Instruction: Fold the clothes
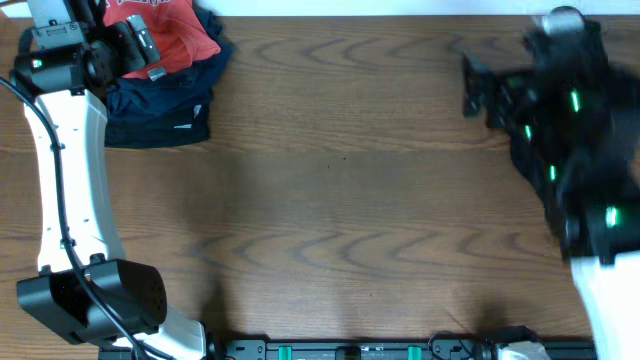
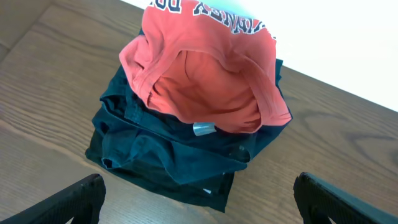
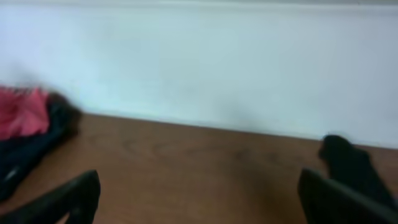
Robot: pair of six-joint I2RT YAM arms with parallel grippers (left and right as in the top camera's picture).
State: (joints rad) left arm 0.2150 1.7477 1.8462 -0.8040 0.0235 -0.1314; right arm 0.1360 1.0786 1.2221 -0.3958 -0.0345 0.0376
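1. The shirt [image 2: 205,81] is lying on top of the dark garment [image 2: 155,155]. Both are heaped at the far left corner of the worktop [image 1: 350,200], and both are looking loosely folded.
2. My left claw [image 2: 200,198] is hovering just in front of the heap, fingers spread wide and holding nothing.
3. My right claw [image 3: 200,200] is also standing wide and empty, well apart from the heap on the other side of the worktop. Its arm is smearing in the overhead view, so I am not trusting its exact pose.
4. I am judging the step in hand to be moving my right arm while the pile is left alone.
5. A small grey tag [image 2: 203,129] is sitting where the two garments meet.
6. A dark shape [image 3: 348,165] is showing low on the right of the right wrist view, too blurred to name. I am treating it as a possible obstacle for that claw.
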